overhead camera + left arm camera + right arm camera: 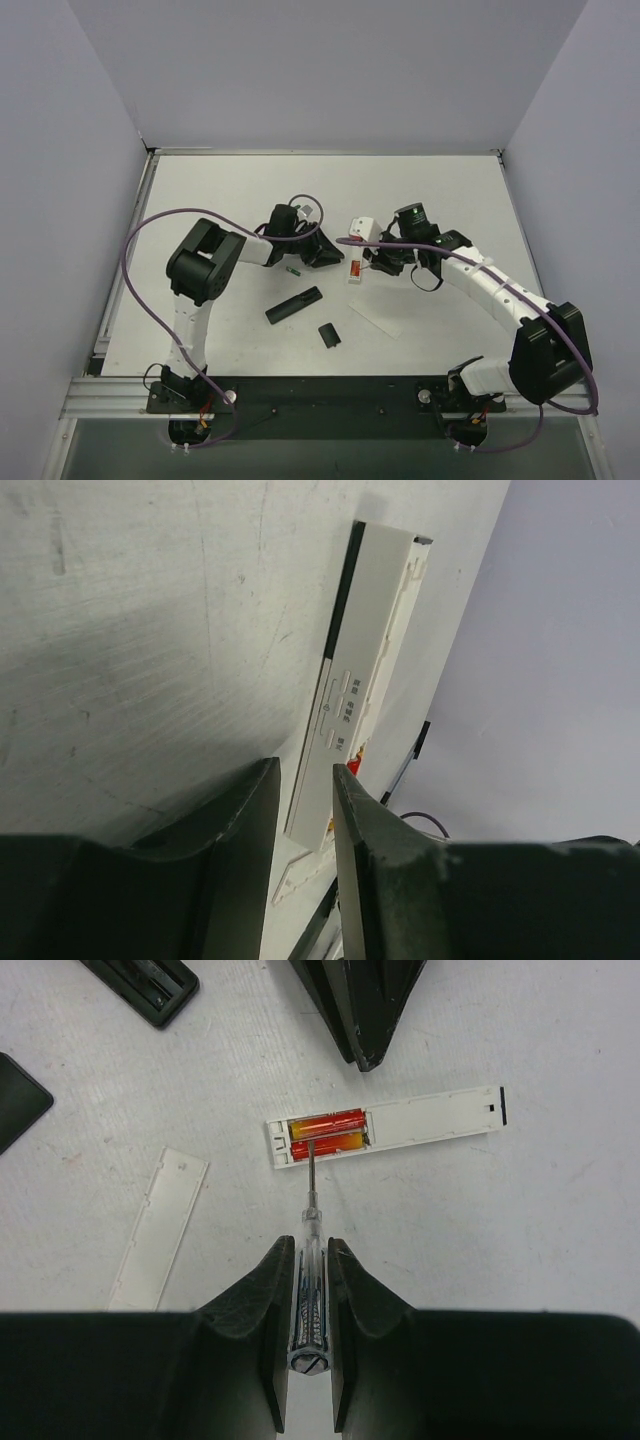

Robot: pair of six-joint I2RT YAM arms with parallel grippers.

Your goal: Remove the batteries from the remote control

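The slim black remote control (293, 305) lies on the table, its slot end also in the right wrist view (140, 985). One tiny green battery (293, 269) lies loose by my left gripper (318, 255). A white remote (430, 1125) lies open, with two red-orange batteries (325, 1120) in its bay. My right gripper (312, 1245) is shut on a clear-handled screwdriver (310, 1290); its tip is between those batteries. My left gripper (305, 765) hovers at the white remote's (350, 680) far side, jaws a narrow gap apart, holding nothing.
A small squarish black cover (329, 335) lies near the black remote. A long white cover strip (160, 1225) lies left of the screwdriver, also in the top view (375, 320). The white remote sits between both grippers (355, 265). Grey walls enclose the table.
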